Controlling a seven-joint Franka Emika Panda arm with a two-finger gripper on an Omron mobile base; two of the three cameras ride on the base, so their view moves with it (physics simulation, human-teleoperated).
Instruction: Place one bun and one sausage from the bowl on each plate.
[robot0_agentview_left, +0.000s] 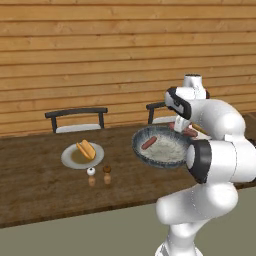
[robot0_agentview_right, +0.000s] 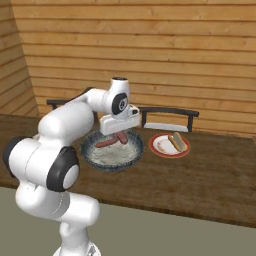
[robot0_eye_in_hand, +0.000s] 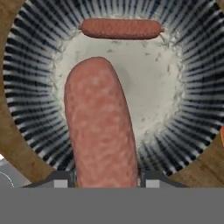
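Left base view: the bowl (robot0_agentview_left: 162, 146) sits right of centre on the wooden table (robot0_agentview_left: 40, 185), one sausage (robot0_agentview_left: 148, 143) lying in it. A plate (robot0_agentview_left: 82, 155) at centre left carries a bun (robot0_agentview_left: 86, 149); two small shakers (robot0_agentview_left: 99, 171) stand just below it.

Right base view: the gripper (robot0_agentview_right: 120, 134) hangs over the bowl (robot0_agentview_right: 112, 150), a held sausage (robot0_agentview_right: 121, 137) beneath it. A second plate (robot0_agentview_right: 169, 145) (red-rimmed here) sits to the right with a bun (robot0_agentview_right: 177, 141).

Hand view: fingertips (robot0_eye_in_hand: 151, 177) clamp the held sausage (robot0_eye_in_hand: 100, 127) at bottom centre; the loose sausage (robot0_eye_in_hand: 120, 28) lies at the top of the bowl (robot0_eye_in_hand: 30, 65).
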